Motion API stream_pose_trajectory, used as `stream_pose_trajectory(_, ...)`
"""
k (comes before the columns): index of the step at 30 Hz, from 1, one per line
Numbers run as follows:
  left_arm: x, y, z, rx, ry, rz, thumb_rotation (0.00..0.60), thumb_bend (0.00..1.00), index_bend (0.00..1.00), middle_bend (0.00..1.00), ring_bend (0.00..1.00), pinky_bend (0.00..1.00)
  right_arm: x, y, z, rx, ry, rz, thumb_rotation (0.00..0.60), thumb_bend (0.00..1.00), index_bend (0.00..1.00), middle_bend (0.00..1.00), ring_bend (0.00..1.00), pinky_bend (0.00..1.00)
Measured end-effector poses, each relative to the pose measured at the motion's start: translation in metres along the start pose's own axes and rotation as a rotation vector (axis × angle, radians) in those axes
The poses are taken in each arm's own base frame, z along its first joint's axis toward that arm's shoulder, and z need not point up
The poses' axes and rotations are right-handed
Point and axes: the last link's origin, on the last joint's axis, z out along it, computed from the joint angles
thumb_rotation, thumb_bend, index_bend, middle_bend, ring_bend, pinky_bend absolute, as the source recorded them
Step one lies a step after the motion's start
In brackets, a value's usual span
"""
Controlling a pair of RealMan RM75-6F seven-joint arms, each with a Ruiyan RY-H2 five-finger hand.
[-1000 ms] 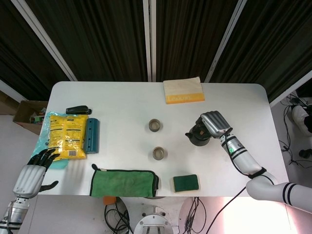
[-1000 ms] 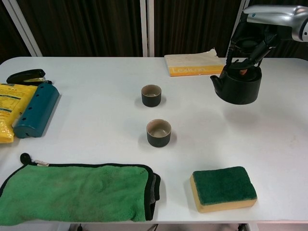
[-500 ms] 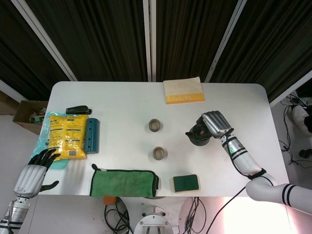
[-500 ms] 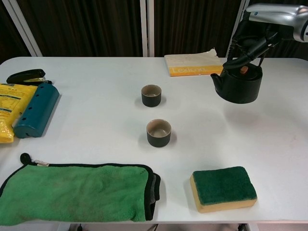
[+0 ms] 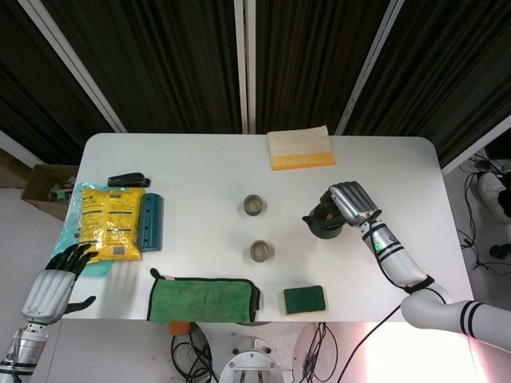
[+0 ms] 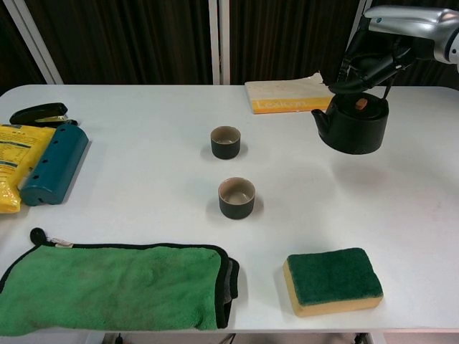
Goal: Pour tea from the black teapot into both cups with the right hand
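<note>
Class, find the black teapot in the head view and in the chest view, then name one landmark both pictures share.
Head view: the black teapot is right of centre, held by the right hand, right of the two cups.
Chest view: the teapot is at upper right, hanging under the same hand.
Shared landmark: the yellow-edged book lies just behind the teapot, at the table's far edge.

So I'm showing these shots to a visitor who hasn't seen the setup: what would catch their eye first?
Most likely the black teapot at the table's right, gripped from above by the right hand, spout pointing toward the two cups at the centre. Next, the colour: a green cloth along the front edge and a yellow bag at far left. The left hand hangs off the table's front-left corner, holding nothing.
</note>
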Motion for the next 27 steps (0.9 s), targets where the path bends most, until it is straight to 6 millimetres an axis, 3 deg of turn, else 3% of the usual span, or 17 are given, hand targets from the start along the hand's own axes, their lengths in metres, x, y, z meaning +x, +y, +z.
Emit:
stream_pose_trajectory(10, 0.0002, 0.0008, -0.0002, -0.003, 0.0, 0.0, 0.6, 0.07, 0.2, 0.11, 0.09, 0.22, -0.0006, -0.0004, 0.0, 0.009, -0.003, 0.002, 0.466, 0.47, 1.0, 1.0, 1.0, 0.72)
stream_pose_trajectory(27, -0.0009, -0.001, 0.0002, 0.004, -0.004, -0.004, 0.6, 0.07, 0.2, 0.11, 0.09, 0.22, -0.0037, -0.005, 0.0096, 0.046, -0.002, -0.033, 0.469, 0.47, 1.0, 1.0, 1.0, 0.72)
